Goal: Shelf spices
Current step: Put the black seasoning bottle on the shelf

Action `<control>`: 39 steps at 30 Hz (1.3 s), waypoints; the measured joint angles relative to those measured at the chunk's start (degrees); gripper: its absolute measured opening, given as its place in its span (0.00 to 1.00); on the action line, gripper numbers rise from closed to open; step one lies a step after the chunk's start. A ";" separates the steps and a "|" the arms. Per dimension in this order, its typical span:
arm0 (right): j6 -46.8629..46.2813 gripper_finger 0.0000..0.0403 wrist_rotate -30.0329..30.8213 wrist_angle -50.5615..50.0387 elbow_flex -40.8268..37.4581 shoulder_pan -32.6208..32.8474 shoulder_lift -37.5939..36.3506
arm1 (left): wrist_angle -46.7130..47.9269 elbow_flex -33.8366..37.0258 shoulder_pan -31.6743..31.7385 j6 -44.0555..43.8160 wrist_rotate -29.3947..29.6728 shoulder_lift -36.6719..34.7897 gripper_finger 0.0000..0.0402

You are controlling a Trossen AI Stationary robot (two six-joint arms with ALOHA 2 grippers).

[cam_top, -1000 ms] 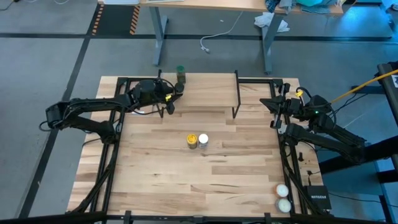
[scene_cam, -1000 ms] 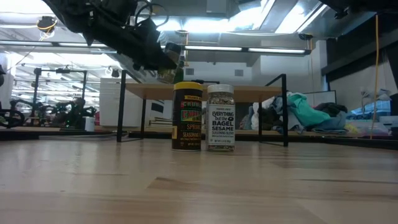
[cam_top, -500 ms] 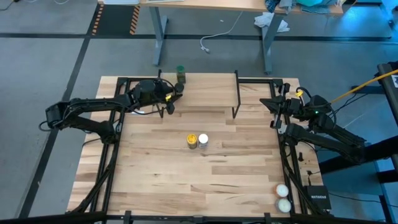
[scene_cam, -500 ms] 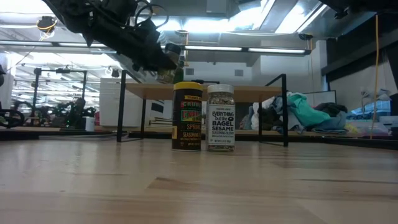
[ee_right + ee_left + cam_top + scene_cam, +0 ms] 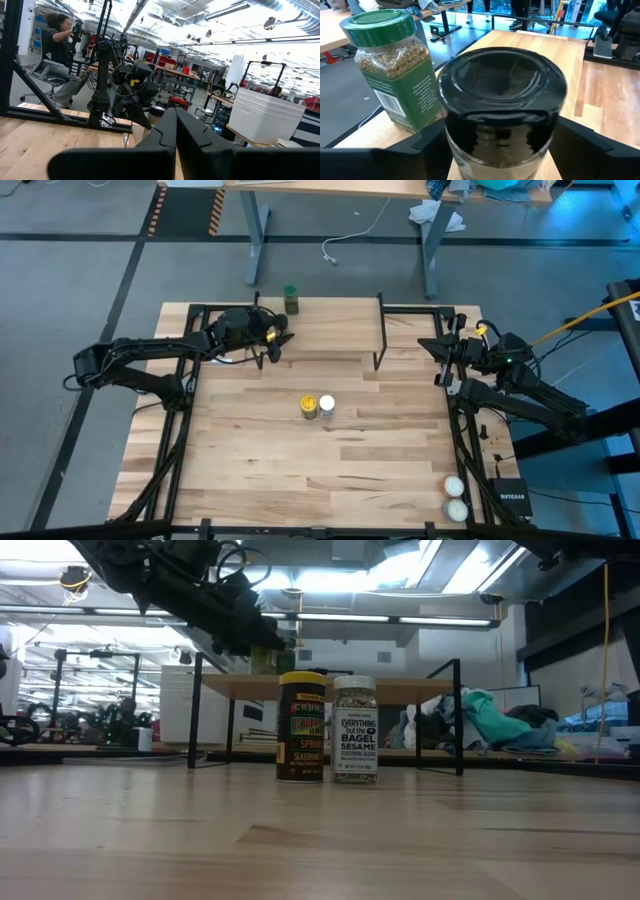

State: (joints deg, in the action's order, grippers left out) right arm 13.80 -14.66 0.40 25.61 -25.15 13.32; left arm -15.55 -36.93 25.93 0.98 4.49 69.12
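The left gripper (image 5: 500,150) is open around the round glossy black-lidded jar (image 5: 502,107) beside the green-lidded jar (image 5: 392,65). Both are over the light-wood shelf (image 5: 330,315). The right gripper (image 5: 175,135) has its fingers together.

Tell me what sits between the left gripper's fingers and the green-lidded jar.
Left wrist view: the left gripper's open fingers are around the black-lidded jar; the green-lidded jar stands just beyond it on the shelf.

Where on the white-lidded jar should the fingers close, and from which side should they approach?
Grip the white-lidded jar around its lid from above, fingers toward the shelf and away from it. It stands upright, with the yellow-lidded jar close beside it, blocking that flank.
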 joint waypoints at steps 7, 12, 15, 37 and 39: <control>-0.01 0.01 0.00 0.00 0.00 0.00 0.01 | -0.96 0.00 0.00 0.16 0.27 -1.90 0.68; -0.01 0.01 0.00 -0.02 0.00 0.00 0.00 | -0.97 0.00 0.00 0.71 1.24 -5.04 0.68; 0.00 0.01 0.00 -0.02 0.00 0.00 0.00 | -0.96 0.00 0.00 0.97 1.51 -7.27 0.68; 0.00 0.01 0.02 -0.11 0.02 0.00 0.98 | 2.95 -0.02 -6.89 2.45 -2.14 -12.67 0.03; -0.02 0.01 0.02 -0.13 0.01 0.00 1.38 | 3.03 -0.02 -6.97 2.40 -2.14 -11.33 0.04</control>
State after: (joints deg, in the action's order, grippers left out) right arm 13.78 -14.63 0.27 25.61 -25.15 14.70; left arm -12.52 -36.95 18.96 3.38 2.35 57.79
